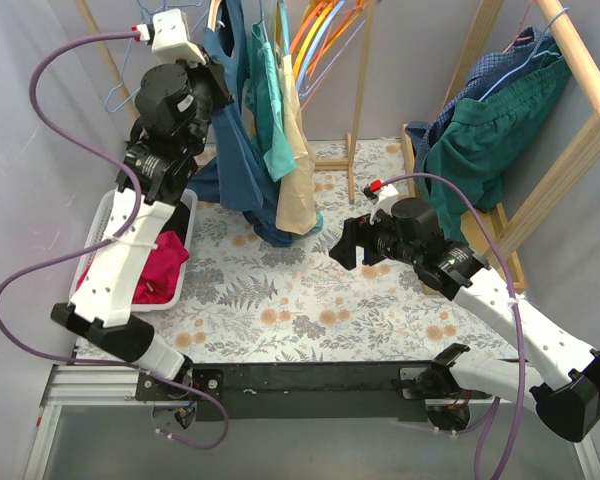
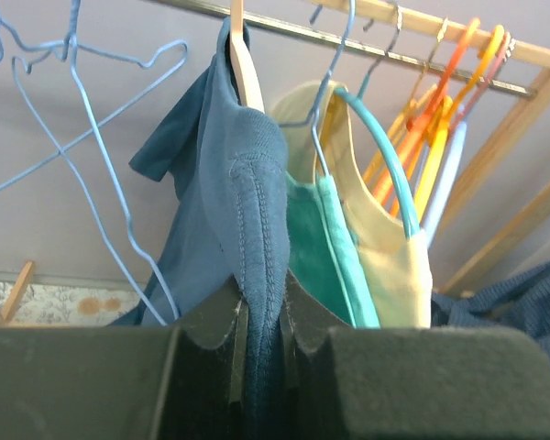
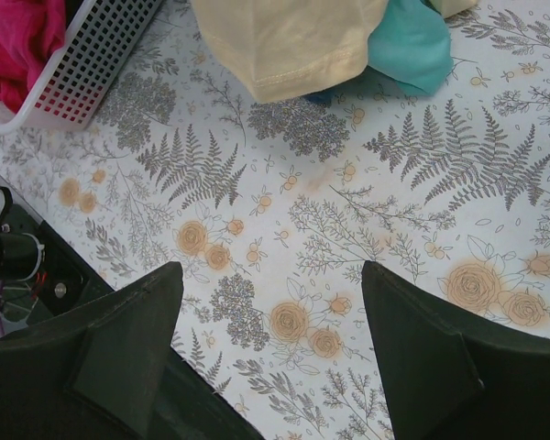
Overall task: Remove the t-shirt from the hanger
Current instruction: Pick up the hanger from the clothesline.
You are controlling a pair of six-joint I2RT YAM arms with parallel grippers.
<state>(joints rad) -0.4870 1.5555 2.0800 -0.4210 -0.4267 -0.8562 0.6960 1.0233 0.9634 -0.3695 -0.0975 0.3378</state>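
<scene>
My L hand pinches the blue t-shirt by a stitched seam. The shirt is not yet off its wooden hanger on the rail. R hand is spread, empty, over the worktop. Grip made; pull-off left.

On my feed the light is soft, even and fairly bright in all three views, leaving only faint shadows on the floral tablecloth; the top view is crisp, while the dark left gripper and right gripper look blurry and underlit close to their lenses.
</scene>
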